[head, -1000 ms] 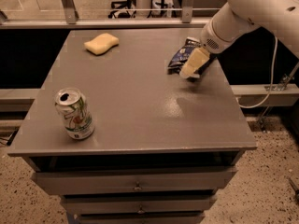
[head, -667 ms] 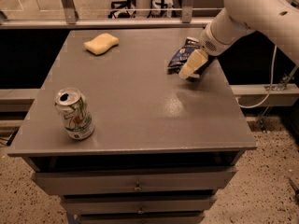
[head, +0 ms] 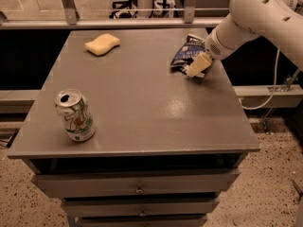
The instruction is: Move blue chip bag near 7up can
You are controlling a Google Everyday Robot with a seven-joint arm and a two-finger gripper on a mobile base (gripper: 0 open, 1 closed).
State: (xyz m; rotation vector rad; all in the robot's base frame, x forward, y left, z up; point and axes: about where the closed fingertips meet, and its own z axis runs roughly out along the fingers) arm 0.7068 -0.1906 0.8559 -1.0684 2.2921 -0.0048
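The blue chip bag (head: 185, 54) lies crumpled on the grey table top (head: 142, 103), near its back right edge. My gripper (head: 197, 66) comes down from the white arm at the upper right and rests against the bag's right front side, covering part of it. The 7up can (head: 75, 116) stands upright near the table's front left corner, far from the bag and from the gripper.
A pale yellow sponge (head: 102, 44) lies at the back left of the table. Drawers (head: 137, 186) sit under the table top. A metal rail (head: 118, 22) runs behind the table, and a cable (head: 270, 96) hangs on the right.
The gripper has stayed at the bag's right side. The bag's top has crumpled up slightly. The can and sponge have not moved.
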